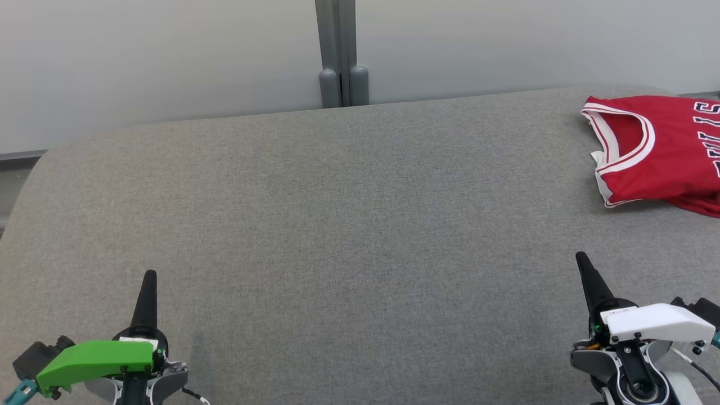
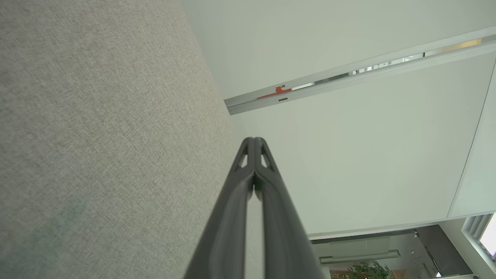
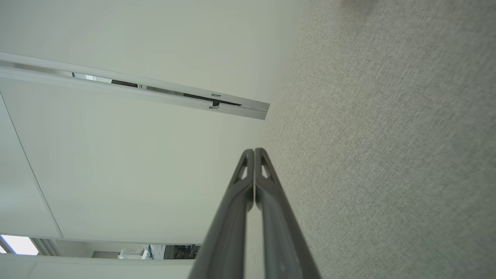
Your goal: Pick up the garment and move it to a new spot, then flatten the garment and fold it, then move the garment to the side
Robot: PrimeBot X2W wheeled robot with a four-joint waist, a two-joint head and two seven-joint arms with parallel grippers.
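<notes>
Left hand [image 1: 148, 280] and right hand [image 1: 583, 263], fingers together and empty; red jersey [image 1: 666, 154] lies folded aside, so only withdrawal seems left.

Garment [image 1: 664, 152] lies on the worktop [image 1: 349, 225], at its far right corner. Right tool [image 1: 583, 262]: on the near side of the garment, slightly left of it, apart. Left tool [image 1: 149, 279]: well left of the garment, also on the near side. Post [image 1: 340, 56]: behind the worktop, left of the garment, against the wall [image 1: 169, 56].
</notes>
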